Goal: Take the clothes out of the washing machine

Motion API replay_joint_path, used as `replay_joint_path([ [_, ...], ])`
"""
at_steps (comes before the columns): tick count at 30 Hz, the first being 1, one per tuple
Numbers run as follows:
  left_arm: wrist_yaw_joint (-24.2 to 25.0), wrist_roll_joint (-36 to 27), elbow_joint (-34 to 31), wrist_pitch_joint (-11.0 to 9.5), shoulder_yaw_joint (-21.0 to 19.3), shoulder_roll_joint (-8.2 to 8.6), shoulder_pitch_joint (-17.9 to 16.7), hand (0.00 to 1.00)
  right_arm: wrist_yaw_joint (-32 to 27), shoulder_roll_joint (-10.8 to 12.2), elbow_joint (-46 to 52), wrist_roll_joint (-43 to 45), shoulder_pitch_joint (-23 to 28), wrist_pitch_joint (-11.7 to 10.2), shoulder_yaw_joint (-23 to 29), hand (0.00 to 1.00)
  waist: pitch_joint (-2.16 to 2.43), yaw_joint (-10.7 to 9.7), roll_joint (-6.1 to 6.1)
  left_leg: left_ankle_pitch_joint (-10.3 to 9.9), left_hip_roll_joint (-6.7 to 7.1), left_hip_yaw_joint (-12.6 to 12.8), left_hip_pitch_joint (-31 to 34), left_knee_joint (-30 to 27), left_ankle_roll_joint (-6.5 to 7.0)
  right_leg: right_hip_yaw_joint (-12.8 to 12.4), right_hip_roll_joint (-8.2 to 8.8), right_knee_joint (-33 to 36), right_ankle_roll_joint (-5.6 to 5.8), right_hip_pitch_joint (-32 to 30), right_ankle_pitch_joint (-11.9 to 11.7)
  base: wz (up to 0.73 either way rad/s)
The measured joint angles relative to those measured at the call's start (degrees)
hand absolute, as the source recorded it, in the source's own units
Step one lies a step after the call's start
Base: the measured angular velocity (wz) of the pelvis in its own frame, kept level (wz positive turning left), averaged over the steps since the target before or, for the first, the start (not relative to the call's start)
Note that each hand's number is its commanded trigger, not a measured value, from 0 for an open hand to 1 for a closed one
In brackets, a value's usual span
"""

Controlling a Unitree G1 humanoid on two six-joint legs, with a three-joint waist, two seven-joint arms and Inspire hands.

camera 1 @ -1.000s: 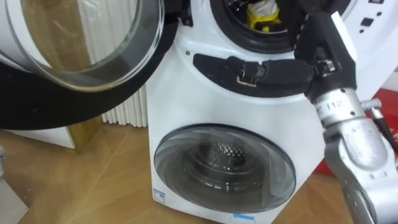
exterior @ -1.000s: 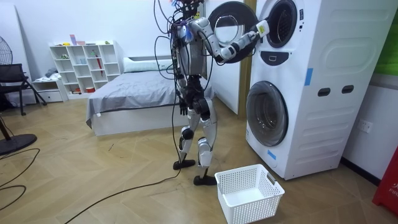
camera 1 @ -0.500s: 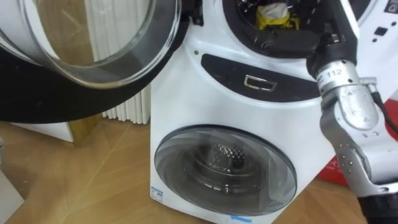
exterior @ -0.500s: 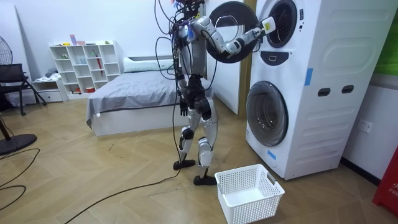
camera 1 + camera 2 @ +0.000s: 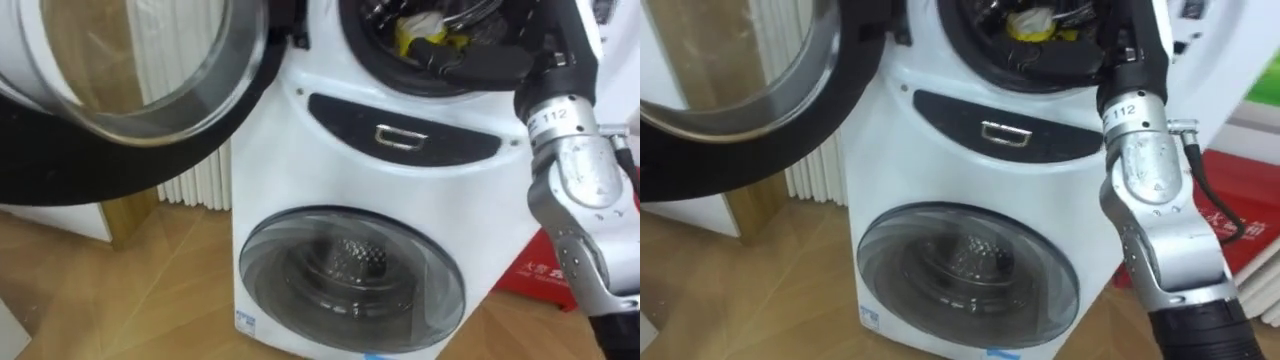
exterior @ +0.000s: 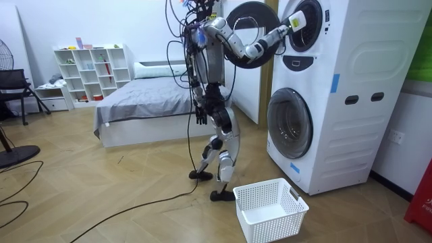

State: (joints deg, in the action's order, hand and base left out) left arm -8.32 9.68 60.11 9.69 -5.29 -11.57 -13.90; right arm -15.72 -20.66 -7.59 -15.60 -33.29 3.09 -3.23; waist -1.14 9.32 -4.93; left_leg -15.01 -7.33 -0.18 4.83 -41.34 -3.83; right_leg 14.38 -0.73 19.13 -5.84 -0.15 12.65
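A bedroom with 2 stacked washing machines [image 6: 337, 101]. At 12 o'clock the right hand [image 5: 478, 66] lies in the upper drum [image 5: 358, 45] beside yellow clothes [image 5: 415, 38]. Its grip is open.

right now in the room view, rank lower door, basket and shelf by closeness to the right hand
From the right hand at the upper drum:
1. lower door, just below
2. basket, on the floor
3. shelf, across the room

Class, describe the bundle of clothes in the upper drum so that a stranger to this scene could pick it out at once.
Find the white tower of two stacked washing machines. Its lower door is shut; the upper drum stands open. Inside lie the clothes, the one yellow-and-white bundle against the dark drum.
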Motion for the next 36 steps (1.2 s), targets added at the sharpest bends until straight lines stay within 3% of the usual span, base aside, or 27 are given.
replay_joint_path([
  [2,0.21,0.04,-0.70,0.26,0.00,0.45,-0.47,0.00,-0.73,-0.07,-0.88,0.04,0.38,0.40,0.76,0.00,0.01,-0.56,-0.10,0.00,1.04,0.06,5.10,1.40,-0.05,-0.18,0.10,1.13,0.29,-0.21,1.49,0.07],
  [4,0.22,0.07,-0.96,0.38,-0.17,0.46,-1.08,0.00,-0.69,-0.07,-0.88,-0.48,0.66,0.48,0.86,0.00,0.10,-0.21,-0.65,0.89,2.23,1.74,8.38,8.68,0.04,-0.29,0.28,0.34,0.24,0.08,1.54,-0.21],
  [5,0.19,0.07,-0.97,0.38,-0.18,0.47,-1.54,0.00,-0.53,-0.10,-0.88,-0.50,0.70,0.51,0.86,0.00,0.46,0.23,-0.70,2.83,3.03,1.67,9.48,15.72,0.43,-0.27,0.30,0.09,0.10,0.56,1.78,-0.31],
  [6,0.21,0.00,-1.08,0.37,-0.19,0.46,-2.05,0.00,-0.56,-0.14,-0.97,-0.62,0.72,0.52,0.82,0.00,0.68,0.57,-0.76,6.61,3.30,1.75,9.70,20.62,0.70,-0.33,0.24,-0.36,0.22,1.42,2.11,-0.34],
  [7,0.21,-0.05,-1.10,0.37,-0.19,0.41,-2.39,0.00,-0.48,-0.14,-1.15,-0.89,0.73,0.52,0.76,0.00,0.91,0.54,-0.85,8.54,3.28,1.75,9.43,22.42,0.74,-0.53,0.25,-0.56,0.39,1.90,2.38,-0.26],
  [8,0.23,-0.05,-1.43,0.37,-0.28,0.35,-3.38,0.00,-1.12,0.02,0.19,-0.94,2.16,0.12,0.19,0.00,1.37,0.25,-1.13,12.22,3.37,1.83,8.50,24.89,0.85,-0.78,0.26,-0.70,0.79,2.65,2.88,-0.05],
  [9,0.65,-0.15,-1.52,0.37,-0.30,0.35,-3.65,0.00,-1.00,-0.05,1.13,-0.84,3.70,-0.88,0.58,0.00,1.68,-1.46,-1.66,14.71,4.18,1.35,7.77,26.12,1.46,-0.97,0.49,-0.54,1.23,3.24,3.26,0.05],
  [11,1.79,-0.23,-1.96,0.35,-0.26,0.43,-3.29,0.00,-1.25,-0.17,2.71,-0.93,4.13,-1.29,1.58,0.00,1.74,-2.55,-1.86,15.50,5.15,1.47,7.19,26.06,2.50,-2.16,0.92,-0.41,1.54,3.27,3.74,-0.22],
  [13,1.83,-0.24,-2.78,0.23,-0.27,0.27,-2.87,0.00,-1.24,-0.23,3.69,-0.53,4.85,-1.88,2.36,0.00,1.73,-2.84,-2.09,14.70,5.80,3.16,6.03,26.24,3.21,-3.07,2.08,-0.55,2.22,3.77,4.35,-0.36],
  [16,1.82,-0.27,-2.77,-0.51,-0.18,0.04,-0.56,0.00,-2.00,-0.34,5.54,-0.91,6.11,-3.10,3.82,0.00,1.62,-3.34,-2.04,13.06,7.90,4.28,3.67,26.61,4.54,-3.46,4.68,-0.45,3.76,5.56,5.70,-0.02],
  [18,1.79,-0.96,-2.87,-1.06,-0.12,0.03,1.32,0.00,-2.53,-0.27,9.05,-1.34,8.71,-3.96,4.53,0.00,1.75,-3.88,-2.35,11.45,10.04,4.72,3.17,26.04,5.70,-3.46,6.65,-0.23,5.19,6.67,6.89,0.04],
  [19,1.79,-1.73,-2.71,-1.14,-0.03,0.03,1.47,0.00,-2.58,-0.09,9.26,-1.34,8.93,-4.52,4.49,0.00,1.73,-4.13,-2.36,10.96,10.44,4.79,2.71,25.98,6.01,-3.56,7.18,-0.05,5.62,7.05,7.19,0.00],
  [21,1.80,-3.44,-2.55,-1.13,0.87,-0.03,1.86,0.00,-2.67,-0.05,10.55,-0.92,9.49,-4.76,4.59,0.00,1.52,-5.03,-2.51,9.02,12.70,5.55,1.47,25.21,7.32,-3.23,9.67,2.77,7.41,7.58,8.48,-0.06],
  [22,1.77,-3.43,-2.56,-1.15,0.94,-0.02,1.92,0.00,-2.89,-0.06,10.71,-0.70,9.58,-4.81,4.73,0.00,1.56,-5.02,-2.39,8.39,13.10,5.76,1.40,24.91,7.95,-3.02,10.07,4.14,7.86,7.23,8.73,-0.08],
  [24,1.44,-3.43,-2.71,-1.49,0.99,-0.16,2.27,0.00,-3.20,-0.11,10.70,-0.03,9.62,-4.48,6.38,0.00,0.78,-5.18,-1.74,6.81,13.79,6.21,1.02,23.31,9.30,-1.67,12.41,14.79,8.93,3.59,8.02,-0.04],
  [25,1.26,-3.42,-2.69,-1.47,1.04,-0.29,2.44,0.00,-3.36,-0.10,10.46,0.14,9.67,-4.26,6.55,0.00,0.57,-5.42,-2.08,6.66,13.95,6.09,0.71,23.31,9.57,-1.98,12.94,17.14,9.18,2.67,7.38,0.06],
  [26,1.06,-3.28,-2.69,-1.41,1.03,-0.49,2.22,0.00,-3.69,-0.06,9.63,0.16,9.73,-4.09,7.31,0.00,0.44,-5.60,-1.49,6.37,14.06,5.85,0.05,23.22,10.04,-3.10,13.25,19.81,9.67,1.11,5.94,0.05],
  [28,1.04,-3.25,-2.45,-1.43,1.11,-0.60,1.86,0.00,-3.68,-0.07,8.18,0.22,9.85,-3.81,8.47,0.00,0.55,-5.63,-0.46,5.86,13.88,5.07,-0.66,22.94,10.79,-4.08,12.59,20.71,9.93,0.61,4.35,-0.14],
  [29,1.05,-3.20,-2.48,-1.24,1.08,-0.77,1.27,0.00,-3.65,-0.07,7.64,0.55,9.61,-3.76,8.73,0.00,0.39,-5.37,-0.20,5.85,14.20,2.74,-0.34,22.90,11.14,-5.41,10.81,19.28,9.63,-0.64,4.99,-0.47],
  [30,1.11,-3.01,-2.51,-0.83,1.04,-0.88,0.54,0.00,-3.49,-0.07,7.10,0.63,9.34,-3.73,8.67,0.00,0.11,-5.14,0.19,6.09,14.11,0.38,-0.10,23.04,11.40,-6.09,8.37,16.44,8.63,-1.77,5.69,-0.54],
  [32,1.17,-2.58,-2.45,-0.28,0.93,-0.94,-0.29,0.00,-2.97,-0.13,6.82,1.75,9.01,-2.75,8.39,0.00,0.21,-5.20,0.26,6.34,14.08,-2.31,0.15,22.86,11.41,-6.19,4.97,10.33,8.10,-2.32,5.61,-0.37],
  [33,1.20,-2.64,-2.31,-0.14,0.98,-0.95,-1.02,0.00,-2.96,-0.20,6.56,1.74,8.98,-2.49,8.29,0.00,0.21,-5.37,0.26,6.39,14.17,-3.87,0.16,22.67,11.35,-6.52,3.04,5.85,7.04,-1.99,4.69,-0.11],
  [34,1.19,-2.65,-2.24,-0.14,1.02,-0.97,-1.20,0.00,-3.05,-0.19,6.54,1.59,8.98,-2.48,8.22,0.00,0.21,-5.64,0.26,6.45,14.36,-4.87,0.17,22.60,11.26,-6.45,2.36,4.00,6.66,-1.77,4.01,0.11],
  [36,1.21,-2.62,-2.49,-0.11,1.12,-0.95,-1.60,0.00,-3.60,-0.19,6.96,1.42,9.00,-2.63,8.19,0.00,0.38,-6.17,0.20,6.96,16.00,-8.94,0.32,22.53,10.76,-6.30,1.50,-0.60,5.23,-0.98,1.17,0.22],
])
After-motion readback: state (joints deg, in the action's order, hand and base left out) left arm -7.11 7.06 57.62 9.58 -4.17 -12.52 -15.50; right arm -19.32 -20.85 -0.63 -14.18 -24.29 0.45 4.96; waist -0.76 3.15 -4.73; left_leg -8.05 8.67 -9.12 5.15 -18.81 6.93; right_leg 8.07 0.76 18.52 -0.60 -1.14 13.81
